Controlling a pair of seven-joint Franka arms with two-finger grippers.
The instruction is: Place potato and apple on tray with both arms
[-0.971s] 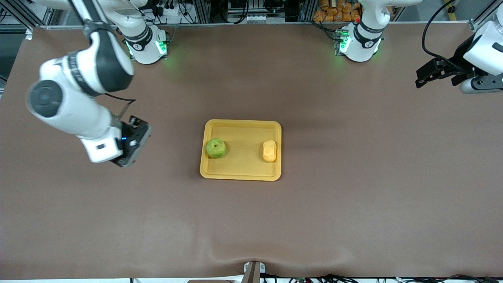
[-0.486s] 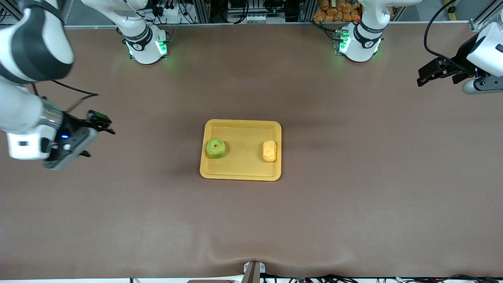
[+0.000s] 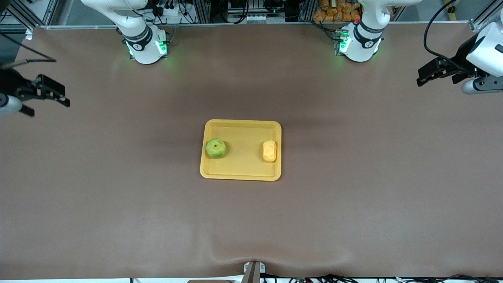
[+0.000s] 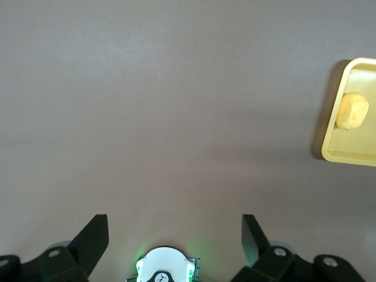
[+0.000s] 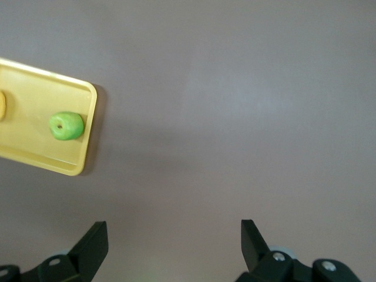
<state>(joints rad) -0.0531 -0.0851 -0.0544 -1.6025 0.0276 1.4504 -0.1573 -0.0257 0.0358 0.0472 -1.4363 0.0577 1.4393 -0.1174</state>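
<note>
The yellow-orange tray (image 3: 243,161) lies flat at the middle of the table. On it the round green apple (image 3: 215,148) sits toward the right arm's end and the oblong potato (image 3: 269,151) toward the left arm's end. My right gripper (image 3: 48,107) hangs open and empty over the table's edge at the right arm's end, far from the tray. My left gripper (image 3: 437,81) is open and empty over the table's other end. The right wrist view shows the apple (image 5: 66,126) on the tray (image 5: 35,100). In the left wrist view the potato (image 4: 352,110) lies on the tray (image 4: 348,150).
Both arm bases, lit green, stand along the table's back edge, the right one (image 3: 144,46) and the left one (image 3: 359,44). The left arm's base (image 4: 164,267) also shows between the left gripper's fingers. Bare brown tabletop surrounds the tray.
The right arm has swung away from beside the tray out to the right arm's end of the table. The left gripper has hardly moved. Apple and potato stay put.
</note>
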